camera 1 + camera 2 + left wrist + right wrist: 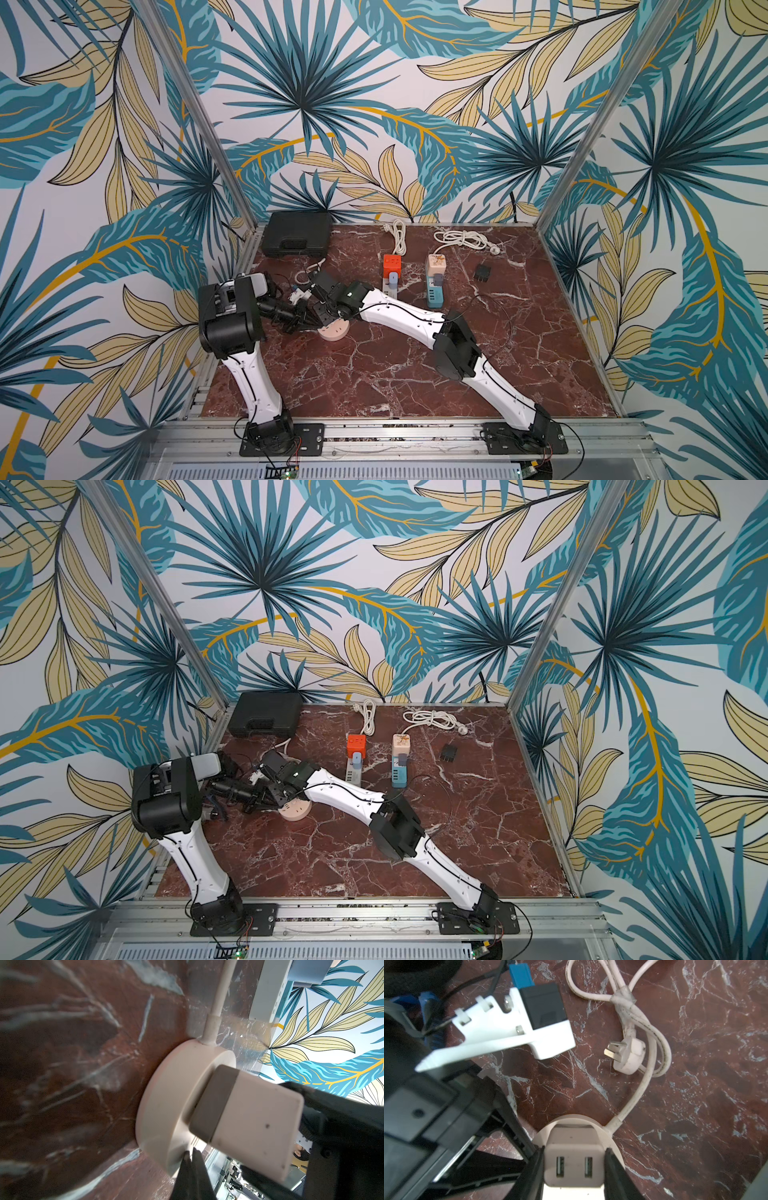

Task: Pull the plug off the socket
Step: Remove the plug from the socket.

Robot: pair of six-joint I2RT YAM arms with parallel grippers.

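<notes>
the right hand (574, 1152) is gripping the smooth, boxy white plug (249, 1122) by its flanks. the plug is standing upright in the round beige socket (172, 1093), which is lying flat on the marbled tabletop (695, 1084). the left hand (192, 1159), pinched closed, seems to be pressing on the socket's rim, so the pull is likely going straight up.

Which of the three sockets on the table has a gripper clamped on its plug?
The round beige socket nearest the robot: the right gripper is shut on its plug. The white strip and blue strip farther back are untouched.
</notes>
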